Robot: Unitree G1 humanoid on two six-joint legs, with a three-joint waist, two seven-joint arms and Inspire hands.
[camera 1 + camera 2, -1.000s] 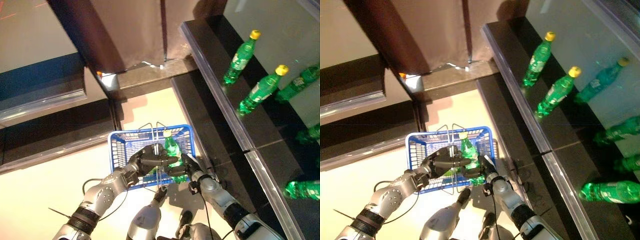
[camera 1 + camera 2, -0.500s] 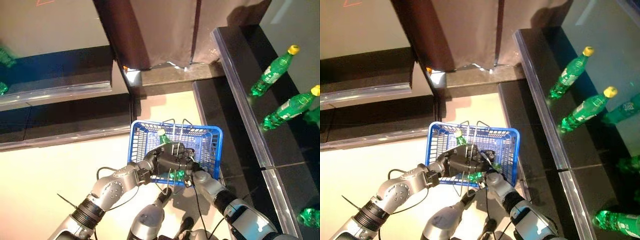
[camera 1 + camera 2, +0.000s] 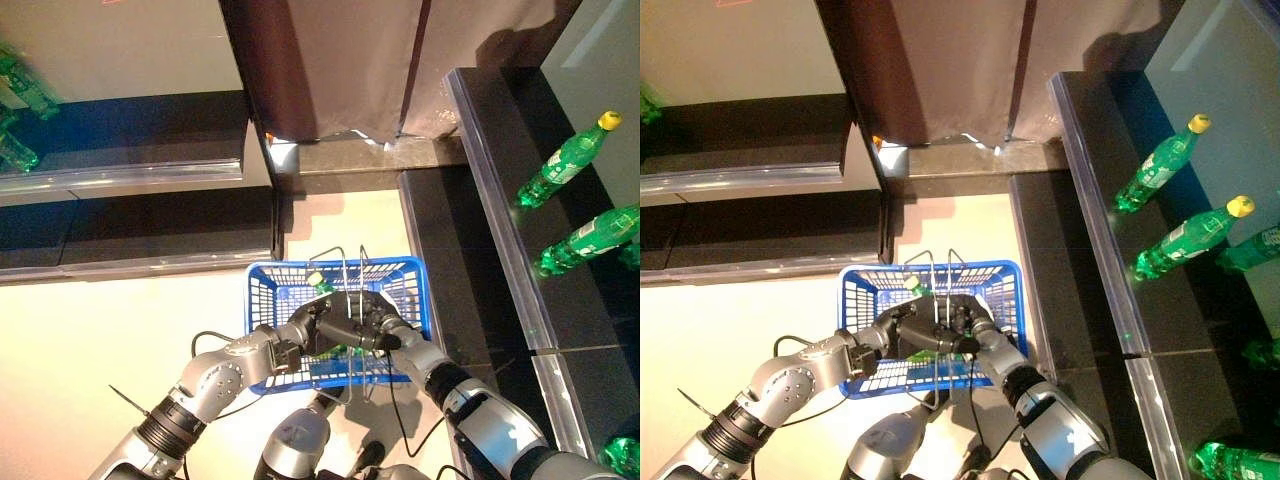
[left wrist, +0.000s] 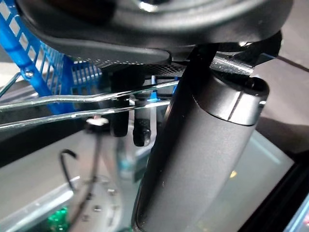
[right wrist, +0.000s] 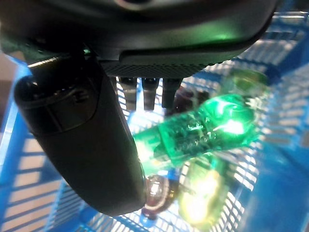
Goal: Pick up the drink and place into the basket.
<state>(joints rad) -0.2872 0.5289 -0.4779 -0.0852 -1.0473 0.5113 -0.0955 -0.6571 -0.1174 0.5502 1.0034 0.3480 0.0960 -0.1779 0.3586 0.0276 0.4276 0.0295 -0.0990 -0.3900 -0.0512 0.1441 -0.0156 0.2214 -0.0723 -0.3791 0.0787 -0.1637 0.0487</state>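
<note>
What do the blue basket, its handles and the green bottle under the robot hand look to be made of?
Blue lattice basket: matte moulded plastic, judging by its uniform colour and slotted walls. Thin looped handles: likely bare metal wire, silvery and glinting. Green bottle with yellow cap under the right robot hand: apparently translucent glossy plastic, light glowing through.

Green bottles [image 3: 567, 160] with yellow caps on the dark shelf [image 3: 480, 150]; brown curtain [image 3: 340, 60] beyond.

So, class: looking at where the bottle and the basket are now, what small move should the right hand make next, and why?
Probably lift the right hand clear of the basket. The green bottle it has just released already sits low inside the blue basket, with the mesh floor showing right behind it in the right wrist view. The left hand holds the wire handles, so the basket looks steady enough.
</note>
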